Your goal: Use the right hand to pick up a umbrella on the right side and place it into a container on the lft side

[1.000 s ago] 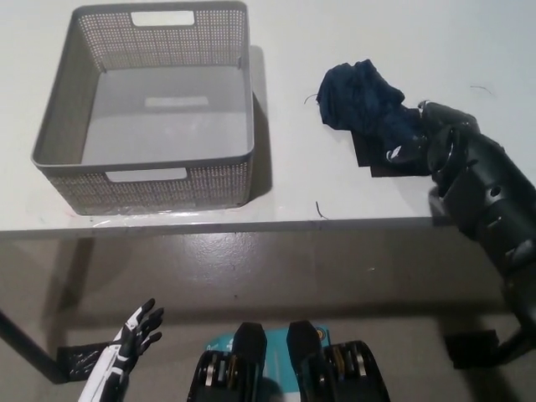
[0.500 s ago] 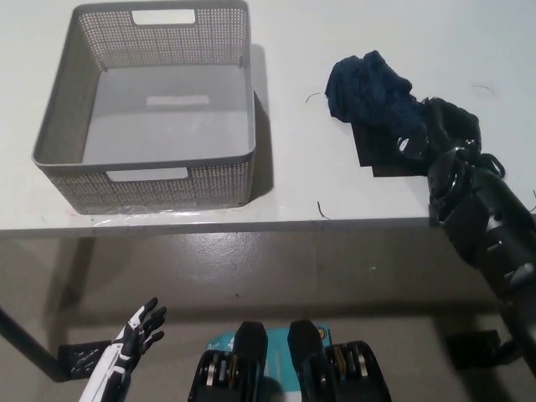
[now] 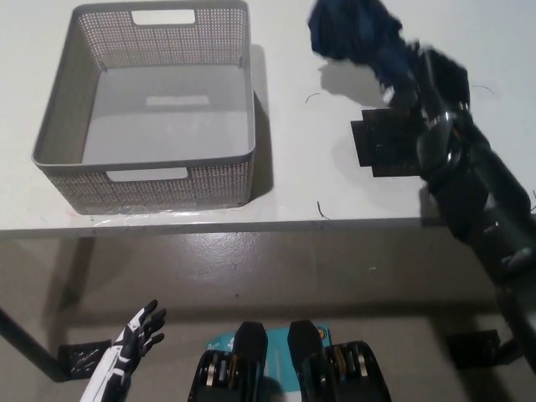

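My black right hand (image 3: 427, 75) is shut on a folded dark blue umbrella (image 3: 352, 29) and holds it in the air above the white table's far right part, casting a shadow below. The umbrella's top reaches the picture's upper edge. A grey perforated basket (image 3: 144, 176) stands on the table at the left, empty, with handle slots in its near and far walls. The umbrella is to the right of the basket and well apart from it. My white left hand (image 3: 138, 331) rests low at the lower left, below the table edge, fingers spread.
A black square patch (image 3: 381, 149) lies on the table where the umbrella lay. The table's front edge (image 3: 251, 224) runs across the middle. Below it is grey floor, with a black foot plate (image 3: 79, 358) at the lower left.
The right hand has lifted the umbrella off the table, up and away toward the far edge. The black patch beneath it now shows. The left hand has not moved.
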Controlling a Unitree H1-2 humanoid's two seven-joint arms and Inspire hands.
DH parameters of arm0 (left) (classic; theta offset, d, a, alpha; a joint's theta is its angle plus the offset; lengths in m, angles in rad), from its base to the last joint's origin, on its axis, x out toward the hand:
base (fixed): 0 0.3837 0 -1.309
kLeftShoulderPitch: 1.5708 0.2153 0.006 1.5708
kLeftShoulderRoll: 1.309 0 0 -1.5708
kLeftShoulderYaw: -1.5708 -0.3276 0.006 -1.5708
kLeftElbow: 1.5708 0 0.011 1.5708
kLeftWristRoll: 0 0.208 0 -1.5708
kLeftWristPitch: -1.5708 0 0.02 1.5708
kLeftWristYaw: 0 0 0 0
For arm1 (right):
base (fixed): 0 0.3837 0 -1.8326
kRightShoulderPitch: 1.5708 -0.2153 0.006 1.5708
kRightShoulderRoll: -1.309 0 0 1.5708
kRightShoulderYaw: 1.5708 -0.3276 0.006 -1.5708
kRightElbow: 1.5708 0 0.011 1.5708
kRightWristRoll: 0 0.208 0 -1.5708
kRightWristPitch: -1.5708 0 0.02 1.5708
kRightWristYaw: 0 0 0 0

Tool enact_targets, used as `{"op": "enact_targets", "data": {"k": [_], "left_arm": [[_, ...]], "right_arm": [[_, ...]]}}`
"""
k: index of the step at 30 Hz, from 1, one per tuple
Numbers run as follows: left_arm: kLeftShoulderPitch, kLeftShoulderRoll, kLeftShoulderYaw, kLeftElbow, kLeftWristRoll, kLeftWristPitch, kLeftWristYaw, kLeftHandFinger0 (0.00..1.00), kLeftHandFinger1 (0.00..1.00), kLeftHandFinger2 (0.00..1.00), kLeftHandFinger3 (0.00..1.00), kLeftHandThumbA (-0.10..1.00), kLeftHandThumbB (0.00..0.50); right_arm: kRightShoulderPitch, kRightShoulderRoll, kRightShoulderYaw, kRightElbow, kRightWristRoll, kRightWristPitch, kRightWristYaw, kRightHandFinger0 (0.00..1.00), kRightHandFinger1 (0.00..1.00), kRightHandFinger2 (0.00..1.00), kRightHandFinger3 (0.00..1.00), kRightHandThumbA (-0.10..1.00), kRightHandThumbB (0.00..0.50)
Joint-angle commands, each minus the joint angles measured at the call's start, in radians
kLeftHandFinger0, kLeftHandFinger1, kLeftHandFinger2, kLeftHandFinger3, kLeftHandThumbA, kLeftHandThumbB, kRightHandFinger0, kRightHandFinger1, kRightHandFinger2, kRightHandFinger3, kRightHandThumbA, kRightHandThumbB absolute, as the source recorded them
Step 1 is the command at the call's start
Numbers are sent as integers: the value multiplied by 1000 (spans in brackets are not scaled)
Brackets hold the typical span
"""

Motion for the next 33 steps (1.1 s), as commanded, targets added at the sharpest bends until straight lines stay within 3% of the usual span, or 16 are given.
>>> {"op": "enact_targets", "data": {"k": [1,2,5,8,9,11,14,20,23,25,26,27,28,30,31,33], "left_arm": [[8,10,-1,-14,-5,-41,-15,1000,1000,1000,1000,1000,50],[11,9,-2,-13,0,-46,-13,1000,1000,1000,1000,1000,46],[18,10,-2,-23,6,-35,-10,1000,1000,1000,1000,1000,48],[21,7,-3,-24,13,-34,-4,1000,1000,1000,1000,1000,57],[23,4,-3,-28,17,-30,-1,1000,1000,1000,1000,1000,60],[30,2,-6,-36,17,-25,-2,1000,1000,1000,1000,1000,66],[38,1,-9,-45,16,-18,-4,1000,1000,1000,1000,1000,91],[50,4,-18,-56,18,-24,-9,1000,1000,1000,1000,1000,68],[48,9,-26,-62,34,-40,-7,1000,1000,1000,1000,1000,40],[46,10,-27,-64,23,-42,-12,1000,1000,1000,1000,1000,34],[45,8,-27,-67,20,-38,-11,1000,1000,1000,1000,1000,39],[46,7,-27,-72,18,-31,-10,1000,1000,1000,1000,1000,49],[49,10,-28,-80,19,-27,-12,1000,1000,1000,1000,1000,58],[49,8,-33,-89,21,-20,-14,1000,1000,1000,1000,1000,90],[48,7,-35,-91,22,-18,-15,1000,1000,1000,1000,1000,96],[41,6,-40,-93,21,-18,-17,1000,1000,1000,1000,1000,103]], "right_arm": [[-164,27,-15,-135,25,-33,-4,0,295,797,792,-100,163],[-169,36,-20,-158,34,-48,0,0,314,799,823,-100,196],[-196,67,-9,-212,30,-22,31,0,254,684,730,-100,206],[-219,94,-6,-252,40,3,81,0,248,713,751,-100,178],[-231,110,-3,-264,38,14,91,0,220,690,698,-100,204],[-243,134,4,-283,30,40,105,0,199,669,691,-100,224],[-264,182,18,-282,20,42,115,0,212,698,715,-100,203],[-301,247,37,-194,14,0,77,0,178,652,641,-100,180],[-316,286,34,-144,32,-25,83,0,127,617,612,-100,223],[-320,303,41,-108,29,-41,77,0,136,625,611,-100,235],[-322,309,41,-94,31,-45,80,0,89,579,573,-100,233],[-323,315,39,-85,35,-46,84,8,155,636,622,-100,329],[-328,339,43,-43,38,-56,88,0,66,546,544,-100,258],[-331,357,41,-8,43,-65,93,0,84,553,540,-100,274],[-334,366,41,12,48,-71,106,0,100,535,522,-100,305],[-337,378,40,49,56,-101,112,0,49,469,454,-100,305]]}}
